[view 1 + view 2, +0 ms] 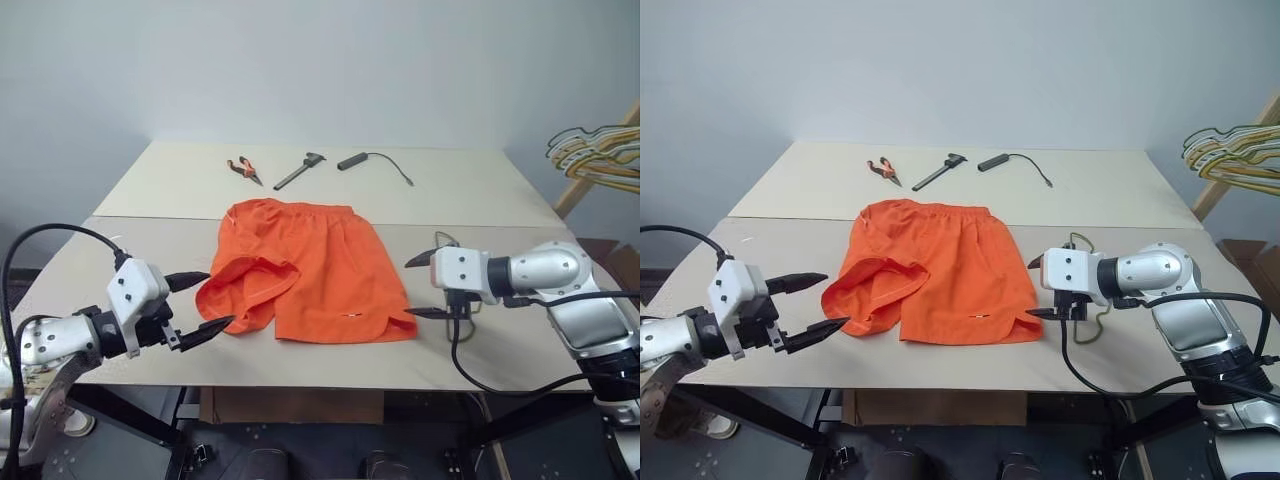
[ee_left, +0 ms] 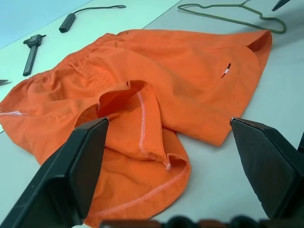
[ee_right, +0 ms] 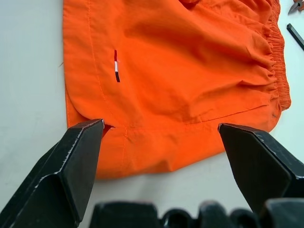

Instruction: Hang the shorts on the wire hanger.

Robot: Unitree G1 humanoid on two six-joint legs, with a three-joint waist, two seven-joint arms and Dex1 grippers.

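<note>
The orange shorts (image 1: 310,270) lie flat at the middle of the table, waistband toward the far side, with the left leg folded over itself. A small striped mark (image 3: 116,65) sits near the right hem. My left gripper (image 1: 216,299) is open just off the folded left leg, fingertips close to the cloth and holding nothing. The right gripper (image 1: 411,288) is open at the right hem, also holding nothing. The wire hanger (image 2: 232,20) lies on the table just right of the shorts, largely under my right hand.
Orange-handled pliers (image 1: 243,168), a black caliper-like tool (image 1: 300,170) and a black handle with a cable (image 1: 375,160) lie at the back of the table. A bundle of yellow and silvery hangers (image 1: 600,155) hangs at the far right. A seam crosses the tabletop (image 1: 150,240) behind the shorts.
</note>
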